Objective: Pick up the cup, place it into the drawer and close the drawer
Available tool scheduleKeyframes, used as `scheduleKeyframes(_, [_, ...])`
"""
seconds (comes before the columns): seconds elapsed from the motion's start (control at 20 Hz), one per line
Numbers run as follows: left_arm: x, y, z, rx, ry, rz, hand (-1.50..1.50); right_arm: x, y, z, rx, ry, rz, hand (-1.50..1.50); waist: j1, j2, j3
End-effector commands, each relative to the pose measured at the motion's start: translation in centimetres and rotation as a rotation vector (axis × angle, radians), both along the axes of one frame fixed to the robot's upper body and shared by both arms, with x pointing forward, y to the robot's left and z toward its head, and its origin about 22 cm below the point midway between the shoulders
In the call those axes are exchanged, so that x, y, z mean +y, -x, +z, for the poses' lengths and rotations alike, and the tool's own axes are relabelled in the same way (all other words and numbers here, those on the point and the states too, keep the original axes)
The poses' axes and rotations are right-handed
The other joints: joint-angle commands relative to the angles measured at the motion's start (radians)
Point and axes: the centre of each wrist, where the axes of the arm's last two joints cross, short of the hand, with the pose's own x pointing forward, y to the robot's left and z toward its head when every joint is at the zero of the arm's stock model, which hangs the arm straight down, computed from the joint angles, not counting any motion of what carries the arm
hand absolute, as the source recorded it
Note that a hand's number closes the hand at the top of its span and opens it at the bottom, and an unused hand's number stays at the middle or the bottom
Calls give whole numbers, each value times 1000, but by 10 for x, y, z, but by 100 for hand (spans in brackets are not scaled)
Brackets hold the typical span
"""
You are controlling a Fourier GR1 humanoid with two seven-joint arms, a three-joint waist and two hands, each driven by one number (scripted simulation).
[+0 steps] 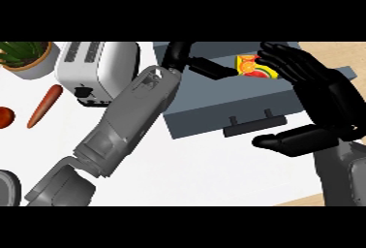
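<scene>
The cup (251, 67), patterned in yellow, orange, red and green, sits inside the open grey drawer (214, 104) near its back right; only part of it shows. My left hand (202, 64) reaches across into the drawer, its fingers stretched out straight with the tips at the cup's left side. My right hand (318, 85) is open at the drawer's right, palm facing left. Its fingers rise over the cup's right side and hide part of it, and its thumb (286, 141) lies just in front of the drawer's handle (253, 127).
A white toaster (97, 68) stands left of the drawer, close to my left forearm. A potted plant (25, 55), a carrot (44, 106) and a red fruit (4, 117) lie at the far left. A grey object (7, 186) shows at the lower left edge.
</scene>
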Motion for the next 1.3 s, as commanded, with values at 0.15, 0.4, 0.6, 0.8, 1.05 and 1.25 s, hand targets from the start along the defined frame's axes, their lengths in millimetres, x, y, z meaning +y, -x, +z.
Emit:
scheduleKeyframes(0.15, [-3, 0, 16, -94, 242, -42, -150, 19, 3, -8, 58, 95, 313, 150, 25, -3, -1])
scheduleKeyframes(0.4, [-5, -2, 23, -121, 286, 55, -150, 8, 10, -13, 137, 467, 369, 150, 55, -19, -1])
scheduleKeyframes(0.6, [-1, 1, 7, -102, 294, 70, -150, 12, 23, -27, 164, 609, 274, -150, 96, -33, 0])
scheduleKeyframes(0.8, [5, -1, 0, -96, 315, 85, -150, 12, 23, -38, 108, 775, 137, -150, 149, -35, 0])
scheduleKeyframes(1.05, [13, 2, -12, -108, 375, 70, -150, 20, 14, -100, 175, 859, 57, -150, 203, -40, 0])
scheduleKeyframes(1.25, [27, 4, -22, -76, 409, 80, -150, 21, -1, -142, 228, 944, 113, -150, 231, -43, 0])
